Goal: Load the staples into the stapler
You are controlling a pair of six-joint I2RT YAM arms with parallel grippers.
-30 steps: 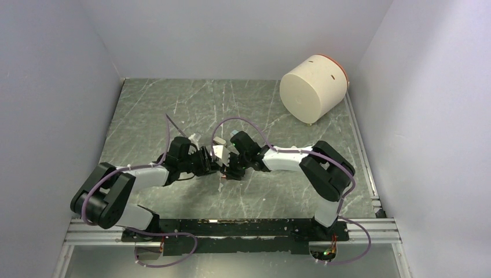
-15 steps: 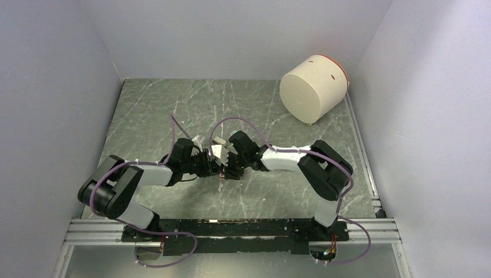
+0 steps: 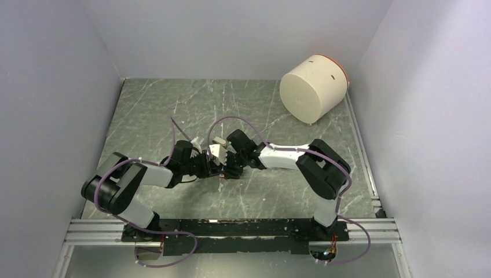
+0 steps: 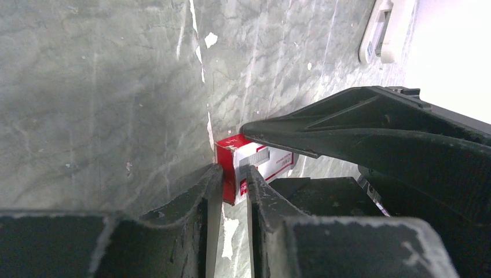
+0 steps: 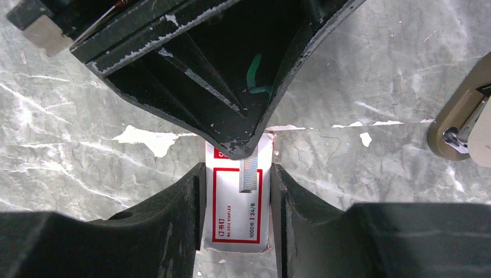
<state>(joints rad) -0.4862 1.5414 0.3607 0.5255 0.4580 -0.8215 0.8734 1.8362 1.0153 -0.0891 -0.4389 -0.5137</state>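
Right gripper point(image 5: 236, 174) clamped staple box point(image 5: 231, 223) between its fingers; staples point(image 5: 249, 172) lay at tips of left gripper point(image 4: 231, 171), near-closed, hold unclear.

Soft, even light from above fills the overhead view: the pale walls point(image 3: 52, 87) are bright, and the arms throw only faint shadows on the desk point(image 3: 150, 110). The walls splay outward toward the frame edges. In the left wrist view the upper right corner burns out to white, and the left fingers point(image 4: 200, 197) are dark and blurred. In the right wrist view the print on the box point(image 5: 234, 214) is sharp, the staples point(image 5: 248, 172) shine pale, and the right fingers point(image 5: 173, 214) sit in shadow.
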